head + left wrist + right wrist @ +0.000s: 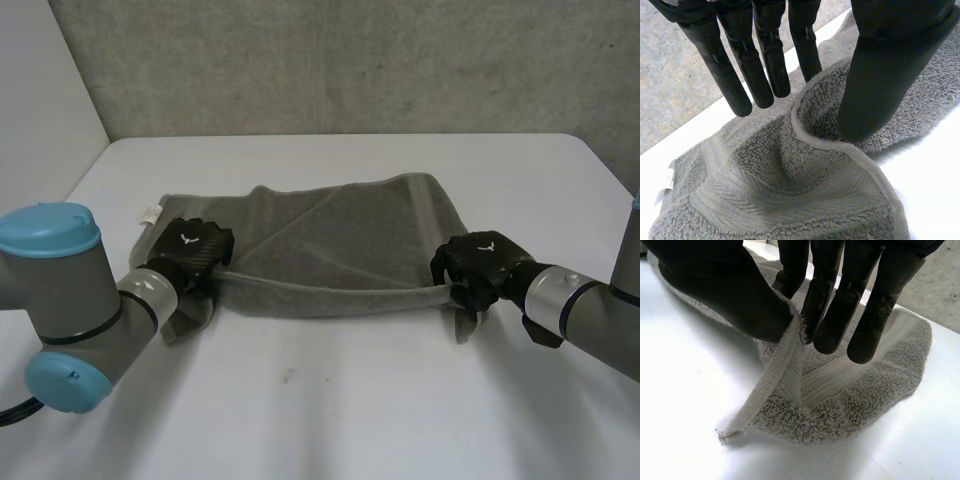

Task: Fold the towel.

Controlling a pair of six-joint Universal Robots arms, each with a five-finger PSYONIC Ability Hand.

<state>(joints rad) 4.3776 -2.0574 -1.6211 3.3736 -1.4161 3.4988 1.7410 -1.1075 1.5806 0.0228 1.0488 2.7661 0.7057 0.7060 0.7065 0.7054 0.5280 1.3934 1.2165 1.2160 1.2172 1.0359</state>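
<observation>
Two black hands are at the near hem of the grey towel [340,235], one at each end, and the hem runs as a taut line between them, parallel to the near edge of the tabletop [350,410]. The left hand [195,252] is at the near corner on the tabletop's left side. Its thumb is sunk into a raised fold of pile with the straight fingers [765,70] behind that fold. The cloth lies loose between them, not yet pinched. The right hand [478,268], at the other near corner, grips plainly: its thumb and fingers [835,320] nip the woven hem, and the corner's tip droops below them to the tabletop. Beyond the hands the towel's body lies rumpled with a diagonal crease, spread toward the far edge. A small white label [150,213] sticks out at its far left corner. I judge this the start of the first fold: hem gripped by the right hand only, not yet carried over. Next, the left hand should grip too, and both hands should rise together and travel toward the far edge with the hem taut, then lay it evenly on the far hem.
</observation>
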